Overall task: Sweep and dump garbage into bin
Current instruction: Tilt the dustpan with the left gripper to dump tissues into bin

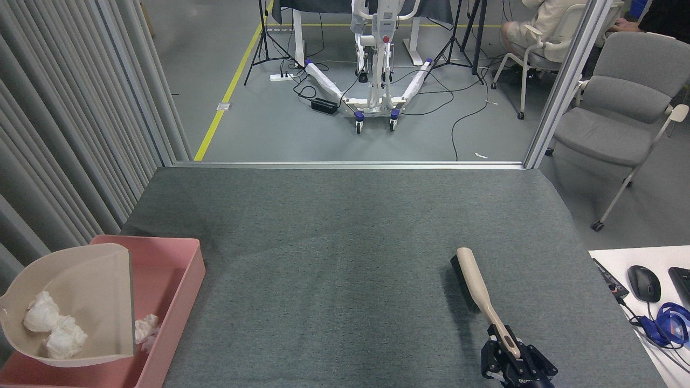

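Pink plastic forms the bin (178, 269), a shallow tub at the lower left of the frame, lying on the grey carpet (334, 242). Over it, a beige dustpan (91, 285) is tilted with its open edge toward the right, and it covers most of the left part of the bin. Two wads of white garbage (54, 331) lie in the dustpan near its lower left side, touching each other. One more wad (145, 330) lies inside the bin, just beside the dustpan's edge and near the bin's right wall. The handle of the dustpan leaves the frame at the left edge, and the left gripper is not visible.

At the lower right of the frame, the right gripper (509, 353) is black and its jaws are closed around the thin end of a beige brush (477, 288). The brush points up and slightly left in the frame, with its dark bristles on the left side, above the carpet and well apart from the bin.

At the right edge there is a white table (609, 258) with a black mouse (643, 283), and a grey chair (620, 108) stands at the upper right.
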Controlling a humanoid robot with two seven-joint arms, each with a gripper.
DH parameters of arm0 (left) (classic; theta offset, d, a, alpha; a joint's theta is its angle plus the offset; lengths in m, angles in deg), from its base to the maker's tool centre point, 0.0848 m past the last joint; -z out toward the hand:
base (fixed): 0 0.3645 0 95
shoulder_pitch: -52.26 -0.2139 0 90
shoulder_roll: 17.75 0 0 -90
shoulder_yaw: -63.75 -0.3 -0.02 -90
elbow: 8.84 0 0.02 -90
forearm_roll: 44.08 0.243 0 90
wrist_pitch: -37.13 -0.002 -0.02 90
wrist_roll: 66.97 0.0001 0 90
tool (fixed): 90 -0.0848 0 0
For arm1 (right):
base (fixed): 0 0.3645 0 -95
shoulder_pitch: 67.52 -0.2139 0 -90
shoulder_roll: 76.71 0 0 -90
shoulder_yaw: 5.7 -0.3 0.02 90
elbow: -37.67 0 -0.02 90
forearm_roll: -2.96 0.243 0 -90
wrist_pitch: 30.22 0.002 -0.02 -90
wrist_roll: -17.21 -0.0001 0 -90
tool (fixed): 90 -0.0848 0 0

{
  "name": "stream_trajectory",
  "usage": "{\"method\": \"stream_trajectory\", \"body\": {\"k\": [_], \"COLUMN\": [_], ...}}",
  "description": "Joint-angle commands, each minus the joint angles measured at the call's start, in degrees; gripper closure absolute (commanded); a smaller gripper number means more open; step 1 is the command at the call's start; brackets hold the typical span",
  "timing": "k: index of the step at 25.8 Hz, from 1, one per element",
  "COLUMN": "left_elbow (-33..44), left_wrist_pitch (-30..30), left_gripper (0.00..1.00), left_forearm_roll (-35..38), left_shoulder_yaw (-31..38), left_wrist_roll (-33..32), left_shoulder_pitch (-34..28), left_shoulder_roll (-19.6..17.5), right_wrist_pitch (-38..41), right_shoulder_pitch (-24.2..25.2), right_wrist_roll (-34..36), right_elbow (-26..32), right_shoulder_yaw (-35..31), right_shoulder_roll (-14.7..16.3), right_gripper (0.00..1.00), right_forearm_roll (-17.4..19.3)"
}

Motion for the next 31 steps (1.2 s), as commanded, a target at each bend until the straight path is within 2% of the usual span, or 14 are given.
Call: {"method": "stream_trajectory", "body": {"k": [1, 8, 11, 15, 26, 28, 29, 31], "left_elbow": [-1.1, -2.0, -1.8, -1.6, -1.1, -0.9, -0.9, -0.9], "left_wrist_pitch": [0.3, -0.3, -0.3, -0.2, 0.2, 0.2, 0.2, 0.2], "left_gripper": [1.0, 1.0, 1.0, 1.0, 1.0, 1.0, 1.0, 1.0], "left_forearm_roll": [5.8, 9.6, 15.4, 23.5, 28.7, 29.6, 29.7, 29.7], "left_shoulder_yaw": [1.8, 2.3, 3.5, 6.5, 7.8, 7.8, 7.9, 7.8], "left_wrist_roll": [2.7, 4.0, 6.3, 7.2, 7.3, 7.4, 7.3, 7.3], "left_shoulder_pitch": [0.0, 0.9, 1.1, 1.3, 4.4, 4.7, 4.8, 4.8], "left_shoulder_roll": [0.0, -0.5, -0.6, -1.3, -3.6, -4.2, -4.1, -4.1], "right_wrist_pitch": [-0.1, -0.2, -0.4, -0.7, -1.5, -1.4, -1.4, -1.8], "right_shoulder_pitch": [-0.1, 0.0, -0.1, 0.0, 1.0, 1.1, 1.2, 1.1], "right_wrist_roll": [0.0, 0.1, 0.2, 0.3, 0.6, 0.7, 0.7, 0.9], "right_elbow": [-0.3, -0.3, -0.3, -0.3, 0.2, 0.4, 0.5, 0.5], "right_shoulder_yaw": [0.0, 0.1, 0.1, 0.1, 0.3, 0.3, 0.3, 0.3], "right_shoulder_roll": [0.2, 0.1, 0.1, 0.1, -0.1, -0.1, -0.1, -0.1], "right_gripper": [1.0, 0.99, 0.86, 0.86, 0.82, 0.76, 0.68, 0.42], "right_forearm_roll": [0.2, 0.2, -0.1, -0.3, -0.6, -0.8, -0.8, -0.7]}}
